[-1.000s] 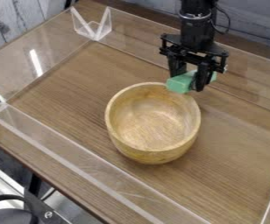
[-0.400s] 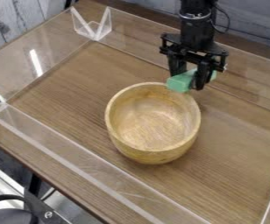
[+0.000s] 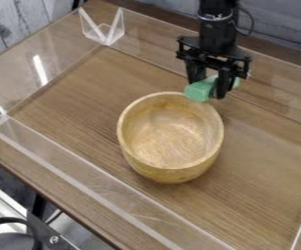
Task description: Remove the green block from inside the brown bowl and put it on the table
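Green rectangular block (image 3: 200, 92) clamped in black gripper (image 3: 215, 88), beyond round tan wooden bowl (image 3: 172, 135).
Lower onto bare brown wood-grain table (image 3: 264, 146), clear of the rim, before releasing.

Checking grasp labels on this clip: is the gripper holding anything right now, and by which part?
Yes. The gripper is shut on the green block, its fingers pinching the block's opposite sides, behind the brown bowl's far rim.

Robot lab test cell, wood-grain worktop (image 3: 258, 186) fenced by clear acrylic walls (image 3: 62, 181) (taped corners), black robot arm (image 3: 219, 24) mounted above, whitewashed boards behind
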Motion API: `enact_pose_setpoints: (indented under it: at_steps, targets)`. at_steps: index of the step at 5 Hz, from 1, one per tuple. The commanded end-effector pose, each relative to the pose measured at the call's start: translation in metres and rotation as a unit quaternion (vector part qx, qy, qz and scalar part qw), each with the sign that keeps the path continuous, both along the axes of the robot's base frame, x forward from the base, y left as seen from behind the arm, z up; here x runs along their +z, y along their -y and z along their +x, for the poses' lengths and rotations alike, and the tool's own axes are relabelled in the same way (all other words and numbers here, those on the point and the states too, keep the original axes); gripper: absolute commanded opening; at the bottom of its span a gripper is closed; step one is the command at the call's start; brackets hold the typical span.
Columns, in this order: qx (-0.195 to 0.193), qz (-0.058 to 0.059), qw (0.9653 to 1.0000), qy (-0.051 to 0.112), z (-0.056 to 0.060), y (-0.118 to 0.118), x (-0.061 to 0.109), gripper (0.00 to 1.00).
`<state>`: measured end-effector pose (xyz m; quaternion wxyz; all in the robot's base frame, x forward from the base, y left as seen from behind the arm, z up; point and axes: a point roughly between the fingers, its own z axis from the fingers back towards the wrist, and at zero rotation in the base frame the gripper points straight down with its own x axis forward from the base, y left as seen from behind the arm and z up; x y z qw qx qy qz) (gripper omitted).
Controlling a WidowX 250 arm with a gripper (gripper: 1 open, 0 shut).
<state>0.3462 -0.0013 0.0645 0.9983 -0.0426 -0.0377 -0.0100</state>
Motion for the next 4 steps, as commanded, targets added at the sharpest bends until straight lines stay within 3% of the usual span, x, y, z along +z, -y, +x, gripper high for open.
enact_pose_setpoints:
  at_steps: [1, 4]
  targets:
    - [0.003, 0.004, 0.9993, 0.036, 0.0127, -0.0063, 0.0187, 0.00]
    - [0.012, 0.006, 0.9992, 0.037, 0.0206, -0.0135, 0.0099, 0.00]
